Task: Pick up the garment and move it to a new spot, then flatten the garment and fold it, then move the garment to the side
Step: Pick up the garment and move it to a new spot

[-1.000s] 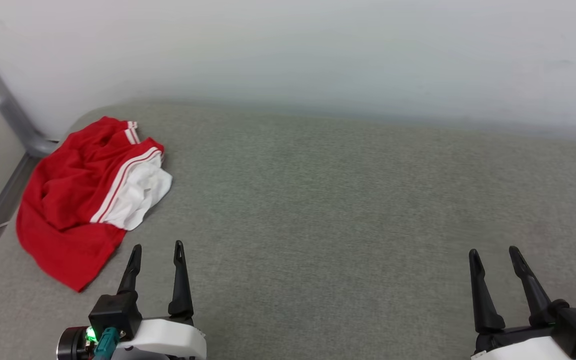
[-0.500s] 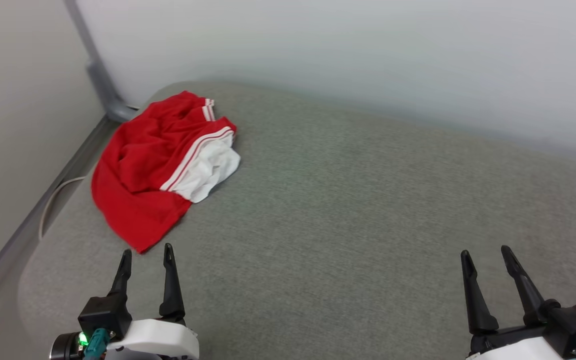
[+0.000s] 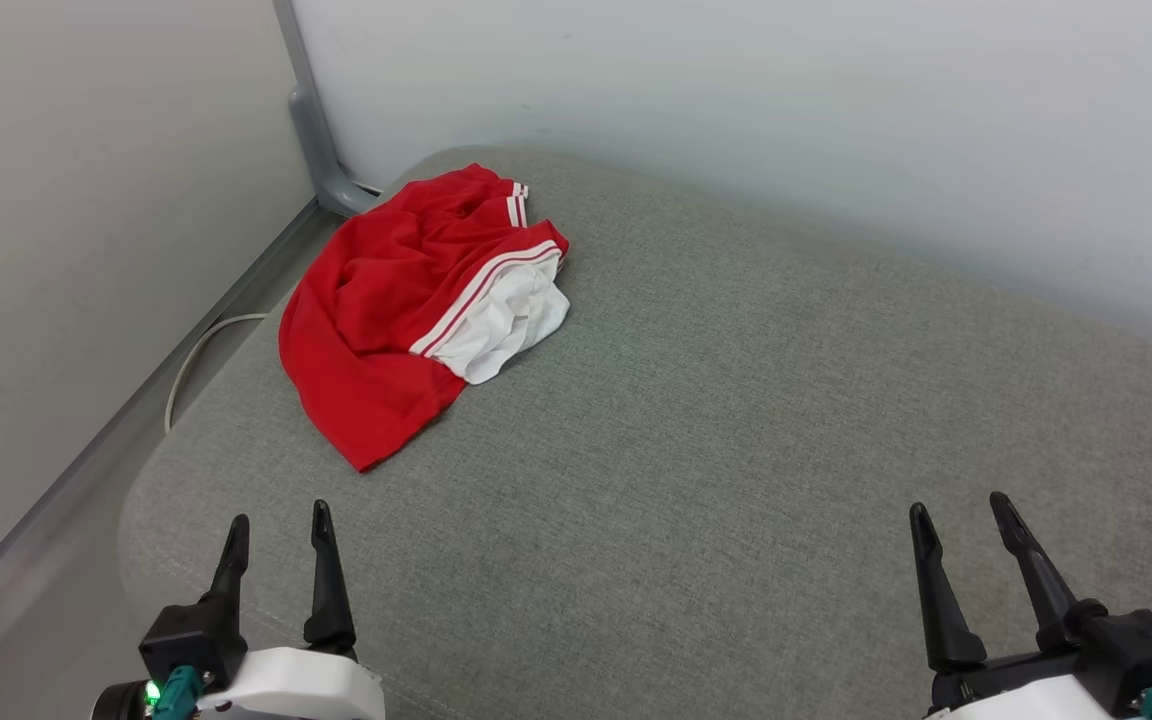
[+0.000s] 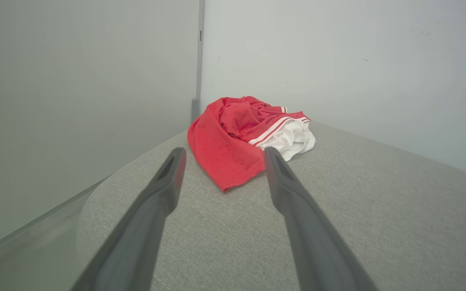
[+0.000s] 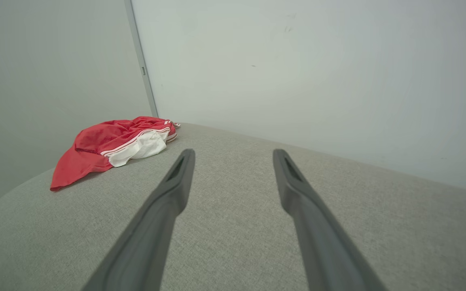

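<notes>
The garment [image 3: 386, 300] lies crumpled near the far left corner of a grey cushioned surface [image 3: 736, 450], red with a white sleeve and striped trim showing; its lettering is hidden. In the left wrist view the garment [image 4: 233, 141] sits just beyond my fingers. The garment [image 5: 107, 149] appears off to the left in the right wrist view. My left gripper [image 3: 278, 520] is open and empty, short of the garment's near corner. Far to the right, my right gripper [image 3: 958, 506] is open and empty over bare fabric.
Pale walls meet in a corner behind the garment, with a grey vertical post [image 3: 311, 130] there. A white cable [image 3: 191, 360] lies in the gap beside the surface's rounded left edge [image 3: 136, 500]. Bare grey fabric stretches between and ahead of the grippers.
The head camera has turned left, so the garment now sits nearer the picture's middle and the left wall and corner post show. The garment itself has not moved; both grippers stay open.
</notes>
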